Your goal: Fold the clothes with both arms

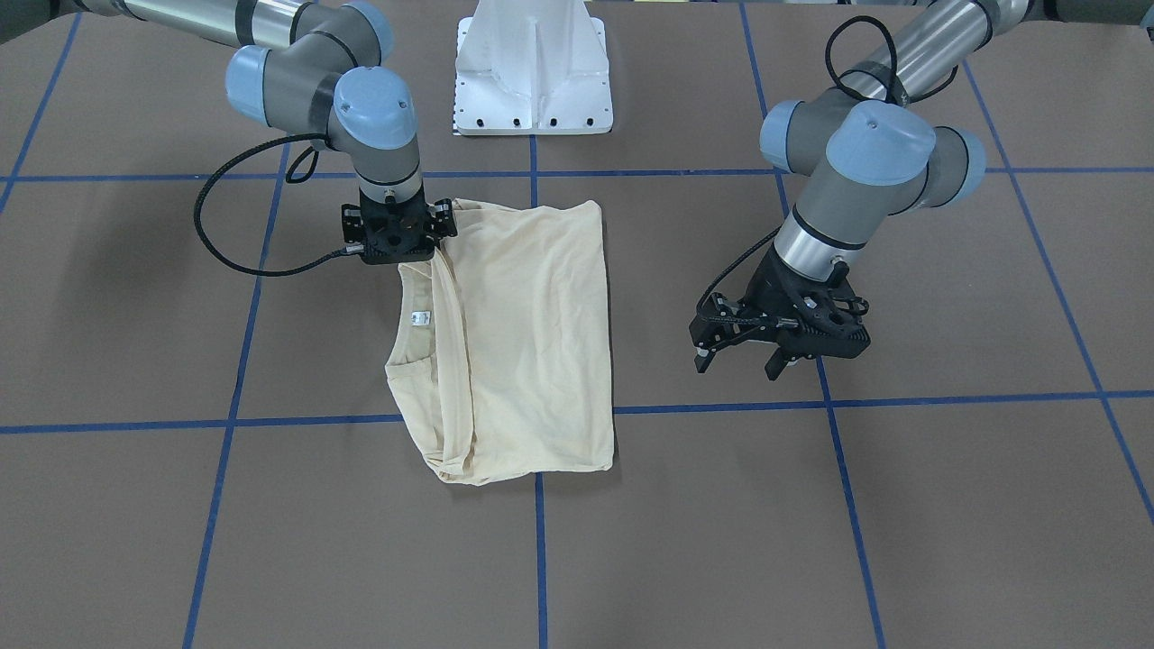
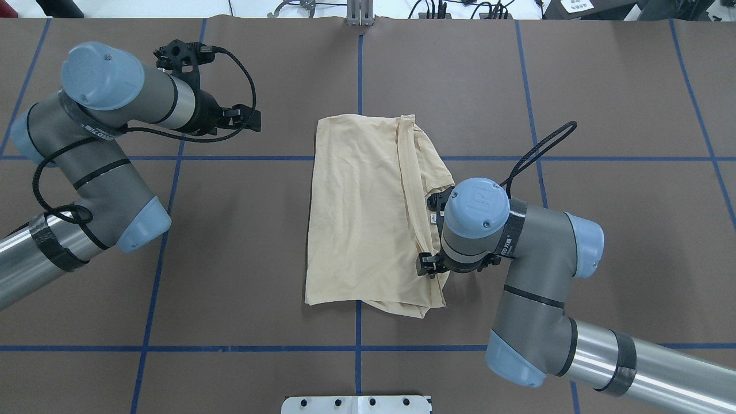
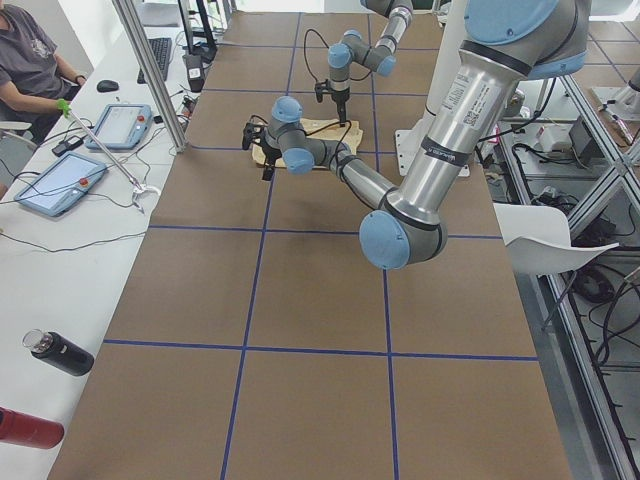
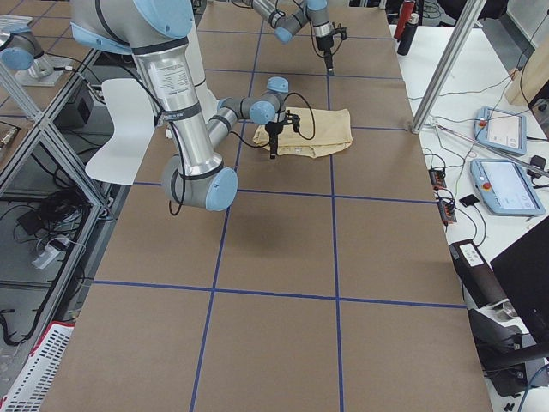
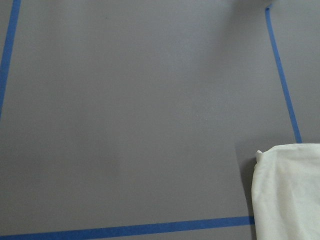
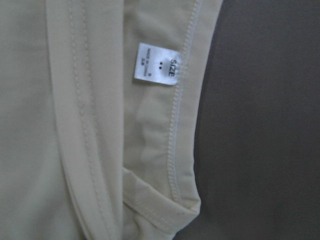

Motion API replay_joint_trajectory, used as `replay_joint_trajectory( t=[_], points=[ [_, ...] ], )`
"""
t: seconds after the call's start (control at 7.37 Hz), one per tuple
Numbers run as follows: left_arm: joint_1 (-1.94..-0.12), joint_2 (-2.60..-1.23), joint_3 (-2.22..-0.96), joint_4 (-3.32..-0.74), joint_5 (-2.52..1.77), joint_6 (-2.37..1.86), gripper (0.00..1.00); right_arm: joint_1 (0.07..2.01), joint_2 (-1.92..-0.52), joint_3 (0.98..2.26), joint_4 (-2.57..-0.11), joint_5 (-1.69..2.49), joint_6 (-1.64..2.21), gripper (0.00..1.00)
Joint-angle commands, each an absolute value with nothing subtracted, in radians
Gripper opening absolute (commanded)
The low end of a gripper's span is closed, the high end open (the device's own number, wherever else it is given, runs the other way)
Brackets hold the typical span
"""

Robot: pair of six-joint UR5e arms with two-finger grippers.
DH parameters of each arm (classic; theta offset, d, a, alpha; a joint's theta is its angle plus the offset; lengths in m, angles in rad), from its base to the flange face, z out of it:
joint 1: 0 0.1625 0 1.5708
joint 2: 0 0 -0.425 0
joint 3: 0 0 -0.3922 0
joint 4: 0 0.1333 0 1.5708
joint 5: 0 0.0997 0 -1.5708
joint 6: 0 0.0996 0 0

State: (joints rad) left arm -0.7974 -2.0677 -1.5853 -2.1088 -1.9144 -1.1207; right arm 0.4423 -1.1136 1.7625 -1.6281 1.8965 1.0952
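Shirt (image 1: pixel 532 333) lies folded mid-desk (image 1: pixel 902 541), with the neck opening on the right arm's side. White neck label (image 6: pixel 157 64) reads "SIZE"; the smaller print beside it is too fine to read. Right gripper (image 1: pixel 397 239) points down over the collar-side corner nearest the base. Can't tell the state of its fingers. Left gripper (image 1: pixel 737 361) hovers beside the shirt, clear of it, fingers spread.

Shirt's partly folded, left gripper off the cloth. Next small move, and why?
Probably swing the left gripper toward the plain long edge of the shirt that faces it. It hangs open, clear of the cloth, while the right gripper sits over the collar-side corner; can't tell whether that one is open or holding fabric.
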Motion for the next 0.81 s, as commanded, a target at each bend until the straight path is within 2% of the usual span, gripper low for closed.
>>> replay_joint_trajectory(
  t=[0.0,0.68],
  points=[
    [-0.796,-2.068,-1.583,-2.112,-1.914,-1.123,1.00,0.446,-1.118,1.764,-1.629,1.898,1.095,1.00],
    [-0.788,-2.069,-1.589,-2.112,-1.916,-1.163,1.00,0.460,-1.172,1.792,-1.629,1.899,1.080,1.00]
  ],
)
